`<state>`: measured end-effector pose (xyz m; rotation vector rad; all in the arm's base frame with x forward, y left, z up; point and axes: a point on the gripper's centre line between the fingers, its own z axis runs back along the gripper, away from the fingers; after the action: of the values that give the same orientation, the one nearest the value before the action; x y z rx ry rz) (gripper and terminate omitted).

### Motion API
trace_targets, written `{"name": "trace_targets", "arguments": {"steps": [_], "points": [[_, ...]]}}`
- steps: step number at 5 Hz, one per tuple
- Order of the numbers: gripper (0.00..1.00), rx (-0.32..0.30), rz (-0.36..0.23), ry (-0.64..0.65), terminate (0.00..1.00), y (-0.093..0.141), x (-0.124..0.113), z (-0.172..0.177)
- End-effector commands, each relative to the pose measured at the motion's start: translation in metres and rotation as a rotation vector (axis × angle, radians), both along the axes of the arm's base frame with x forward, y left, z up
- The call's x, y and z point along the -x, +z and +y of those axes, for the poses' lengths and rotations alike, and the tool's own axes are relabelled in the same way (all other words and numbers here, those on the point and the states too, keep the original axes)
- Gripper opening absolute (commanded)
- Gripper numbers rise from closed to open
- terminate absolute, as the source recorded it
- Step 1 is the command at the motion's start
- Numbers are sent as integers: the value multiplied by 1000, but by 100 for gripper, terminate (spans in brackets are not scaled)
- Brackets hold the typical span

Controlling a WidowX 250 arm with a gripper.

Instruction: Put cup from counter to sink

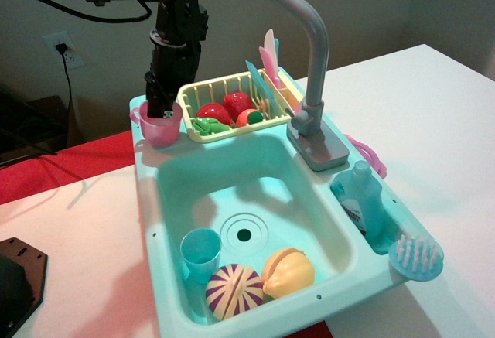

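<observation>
White tabletop and a dim beige wall with a power outlet frame a toy sink unit. At its far left corner, the black gripper reaches straight down, its fingers dipping inside the mouth of the cup; how wide they stand cannot be told, as the translucent wall hides their tips. The cup, small and pink, stands upright with its mouth up and its loop handle turned to the left, at the ribbed teal counter, whether resting on it or just lifted clear is not plain. Just beside it on the right sits a yellow slatted dish rack filled with red and green toy food. Below lies the sink, a smooth rectangular teal basin with a round drain, holding a light-blue tumbler, a purple-striped ball and a yellow shell-shaped toy. A tall grey faucet arches over the basin.
</observation>
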<state>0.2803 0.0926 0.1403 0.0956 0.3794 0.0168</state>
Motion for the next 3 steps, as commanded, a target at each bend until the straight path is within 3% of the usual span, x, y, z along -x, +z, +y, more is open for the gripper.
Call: {"name": "trace_targets", "arguments": {"steps": [1,3], "points": [[0,24,-113,-46,0,30,-15,-29],[0,86,-150,-122,0,37,-39,-77]]}}
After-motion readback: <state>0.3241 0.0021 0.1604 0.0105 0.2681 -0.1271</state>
